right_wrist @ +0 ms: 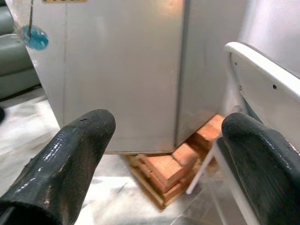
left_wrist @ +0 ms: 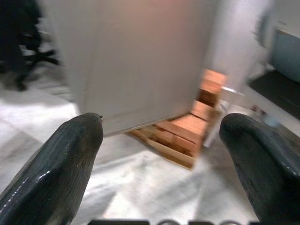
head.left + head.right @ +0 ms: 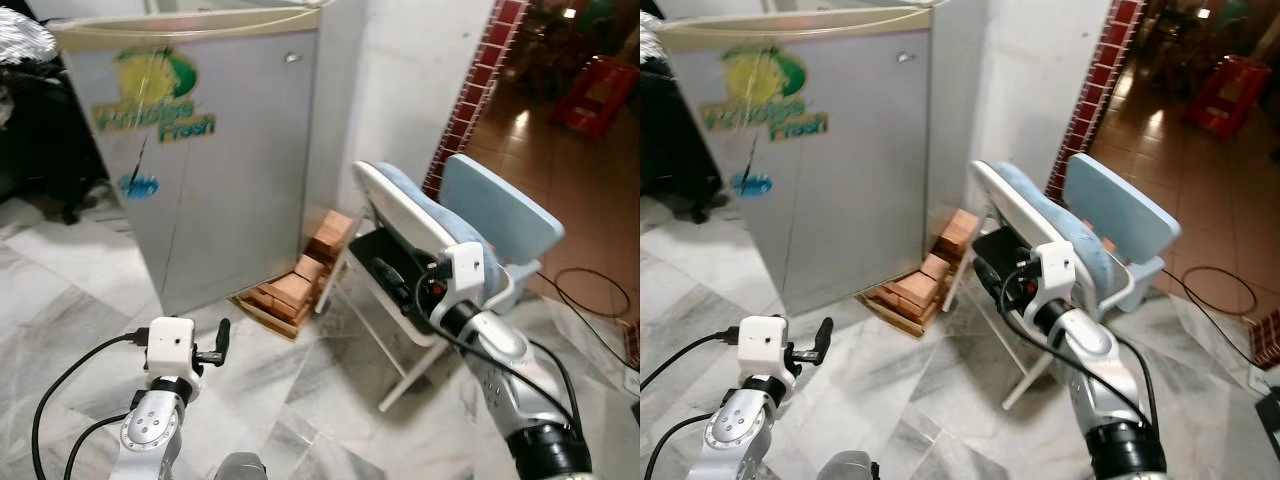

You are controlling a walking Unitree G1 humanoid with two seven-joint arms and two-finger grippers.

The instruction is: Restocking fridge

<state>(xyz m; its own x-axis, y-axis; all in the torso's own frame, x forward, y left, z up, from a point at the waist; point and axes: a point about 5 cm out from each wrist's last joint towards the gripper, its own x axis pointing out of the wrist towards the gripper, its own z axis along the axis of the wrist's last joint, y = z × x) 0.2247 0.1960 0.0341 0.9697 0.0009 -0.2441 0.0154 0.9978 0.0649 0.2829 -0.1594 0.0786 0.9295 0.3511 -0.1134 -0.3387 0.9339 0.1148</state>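
Note:
The grey fridge (image 3: 220, 170) stands straight ahead with its door shut and a green and yellow "Fresh" logo (image 3: 155, 100) on the front. My left gripper (image 3: 215, 350) is held low over the marble floor in front of the fridge, open, with nothing between its fingers (image 2: 70, 159). My right gripper (image 3: 400, 282) is at the right, beside a white and blue folding chair (image 3: 470, 215), also open and empty. In the right wrist view its fingers (image 1: 70, 154) frame the fridge's lower corner (image 1: 180, 93).
Stacked orange bricks (image 3: 300, 285) on a wooden board lie at the fridge's right foot, against the white wall. A red-tiled pillar (image 3: 480, 80) rises behind the chair. A black cable (image 3: 590, 290) loops on the floor at the right. Dark furniture (image 3: 40, 150) stands left of the fridge.

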